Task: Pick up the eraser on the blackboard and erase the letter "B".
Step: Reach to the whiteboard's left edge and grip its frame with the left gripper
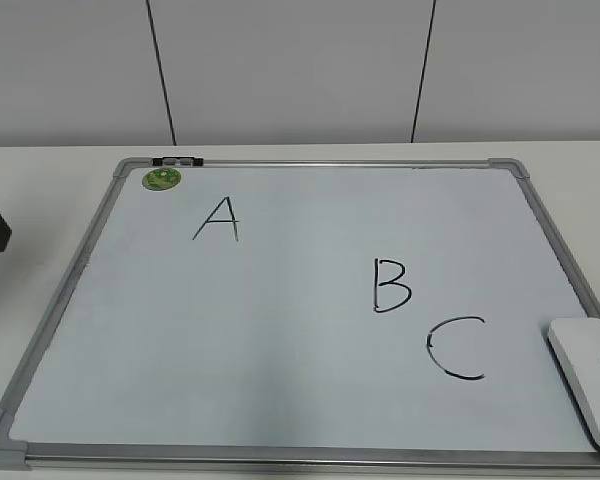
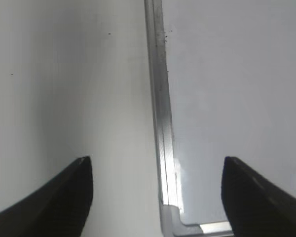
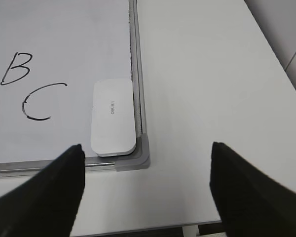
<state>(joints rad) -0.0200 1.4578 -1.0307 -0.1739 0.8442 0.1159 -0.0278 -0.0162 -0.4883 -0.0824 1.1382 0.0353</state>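
- While both arms hang back from the work, I see the table (image 1: 40, 160) as the biggest thing: a plain white top, with a grey panelled wall behind it in the exterior view.
- Lying flat on that table is the blackboard (image 1: 280, 330), really a white board in a silver-grey frame with grey corners; it fills most of the exterior view, and a small green magnet (image 1: 162, 179) sits in its far left corner.
- My left claw (image 2: 158, 197) is spread wide and holds nothing; its two dark fingers (image 2: 64, 192) straddle the board's frame edge near a corner, one over bare table, the other over the board.
- My right claw (image 3: 147, 190) is likewise spread wide and empty; it hangs over the table just off the board's near right corner, with the eraser between its fingers in the right wrist view.
- On the board, the eraser (image 3: 112, 117) lies flat with its grey lettering up, tucked into the near right corner, its long side against the frame; nothing touches it.
- Of the three black letters, "A" (image 1: 217, 218) stands near the magnet; the letter "B" (image 1: 391, 285) is right of centre, whole and unsmudged; "C" (image 1: 456, 348) sits between "B" and the eraser, apart from both.
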